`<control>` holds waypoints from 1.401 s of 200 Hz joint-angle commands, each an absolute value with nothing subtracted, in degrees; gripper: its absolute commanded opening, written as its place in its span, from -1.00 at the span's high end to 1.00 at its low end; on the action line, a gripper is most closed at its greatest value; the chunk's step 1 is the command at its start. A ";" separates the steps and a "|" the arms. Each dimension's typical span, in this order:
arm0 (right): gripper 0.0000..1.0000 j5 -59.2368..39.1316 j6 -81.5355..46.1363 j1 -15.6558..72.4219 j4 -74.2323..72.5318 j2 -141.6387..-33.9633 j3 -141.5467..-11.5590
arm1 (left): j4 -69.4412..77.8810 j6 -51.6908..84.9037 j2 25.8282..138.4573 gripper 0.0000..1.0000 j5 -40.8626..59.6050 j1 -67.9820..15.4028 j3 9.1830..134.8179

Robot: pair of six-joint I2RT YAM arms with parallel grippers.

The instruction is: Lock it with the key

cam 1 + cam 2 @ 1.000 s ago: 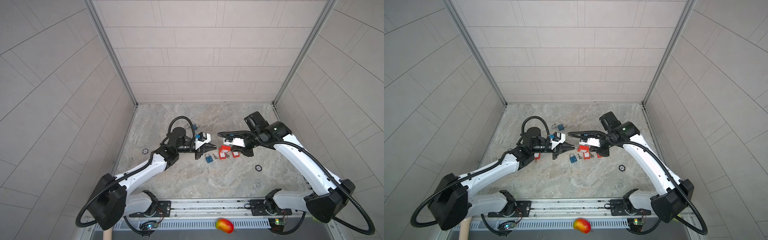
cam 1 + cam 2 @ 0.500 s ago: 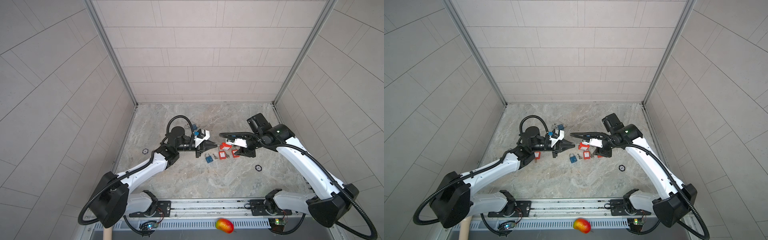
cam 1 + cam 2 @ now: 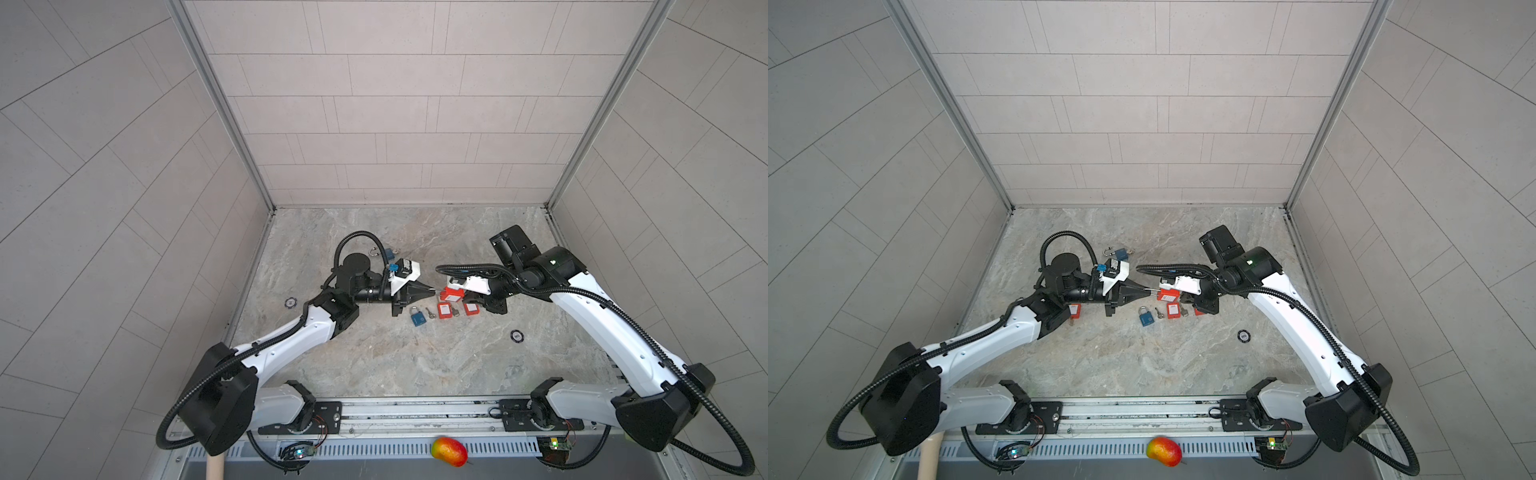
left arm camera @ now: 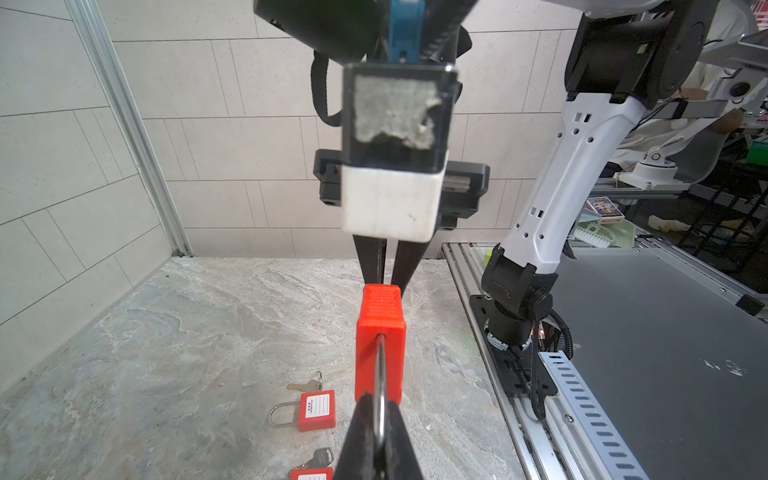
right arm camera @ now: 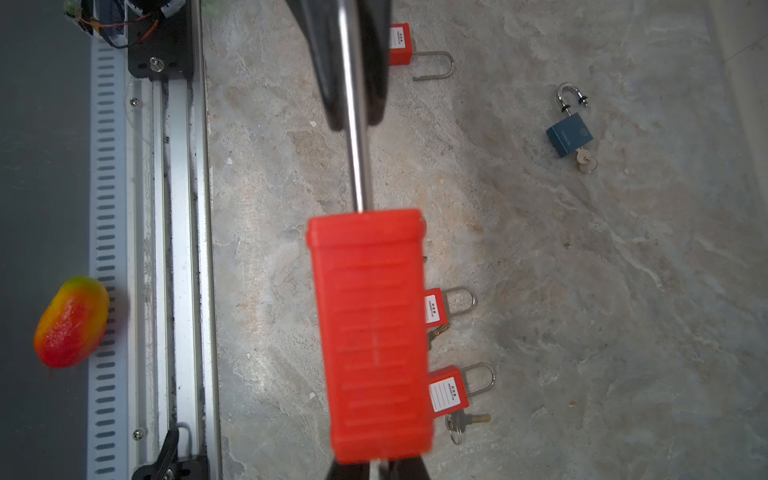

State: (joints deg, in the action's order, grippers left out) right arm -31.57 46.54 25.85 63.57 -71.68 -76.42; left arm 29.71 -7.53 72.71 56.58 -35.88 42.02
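The red plastic padlock (image 5: pixel 374 332) hangs above the middle of the grey marbled bench (image 3: pixel 374 365), between the arms. The left gripper (image 4: pixel 376 415) pinches its steel shackle (image 5: pixel 355 166). The right gripper (image 4: pixel 381 276) has its fingers pressed together at the body's far end, with any key hidden behind it. The step seems to be working the key: next, the right wrist should twist while the left braces.

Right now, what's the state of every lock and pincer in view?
left pincer: shut on the held red padlock's shackle
right pincer: shut at its body's far end
held red padlock: airborne between both pincers
far blue padlock: flat, key inserted
near blue padlock: flat, shackle closed
red padlock under left arm: flat, shackle open
two other red padlocks: flat, shackles closed
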 commanded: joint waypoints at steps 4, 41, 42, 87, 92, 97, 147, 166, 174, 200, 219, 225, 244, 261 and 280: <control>0.91 -30.13 48.44 26.10 62.93 -70.13 -76.24 | 30.82 -7.65 72.71 1.00 57.67 -36.05 43.27; 0.98 -26.90 50.20 26.08 58.92 -67.02 -72.63 | 31.27 -4.34 73.66 1.00 58.27 -36.04 43.68; 0.98 -26.81 50.24 26.09 58.77 -66.95 -72.48 | 31.32 -4.19 73.70 1.00 58.27 -36.04 43.59; 1.00 -26.21 50.26 26.19 57.70 -64.81 -70.49 | 38.06 0.20 75.93 1.00 59.20 -35.72 43.02; 1.00 -26.61 50.11 26.09 58.76 -65.14 -71.08 | 38.70 -0.14 75.70 1.00 58.87 -35.68 42.66; 1.00 -27.17 49.89 26.10 60.40 -65.57 -71.78 | 39.08 -0.95 75.33 1.00 58.36 -35.65 42.44; 1.00 -31.91 48.20 25.06 71.41 -70.10 -74.30 | 29.00 -14.87 70.65 1.00 55.88 -35.51 43.23; 1.00 -33.02 47.56 24.57 71.63 -70.38 -74.35 | 27.12 -17.05 69.67 1.00 55.96 -35.59 43.28; 1.00 -33.44 47.42 24.37 71.81 -70.64 -74.65 | 26.28 -17.97 69.32 1.00 55.82 -35.52 43.22; 1.00 -35.89 47.68 23.35 73.48 -72.28 -76.10 | 25.75 -19.29 68.46 1.00 55.70 -35.68 42.65; 1.00 -38.04 48.81 23.02 75.12 -74.11 -77.37 | 25.73 -19.56 68.31 1.00 55.41 -35.76 42.31; 1.00 -38.45 48.65 23.06 75.40 -74.64 -77.60 | 25.70 -19.63 68.38 1.00 55.45 -35.93 42.36; 1.00 -39.09 49.32 23.11 75.05 -75.51 -77.43 | 25.81 -18.86 68.71 1.00 55.48 -36.03 42.61; 1.00 -38.99 50.33 23.18 73.37 -75.18 -77.45 | 25.74 -16.64 69.82 1.00 55.97 -36.00 43.29; 0.99 -36.90 49.11 24.15 67.79 -72.70 -76.21 | 26.38 -13.77 71.48 1.00 57.31 -36.21 43.82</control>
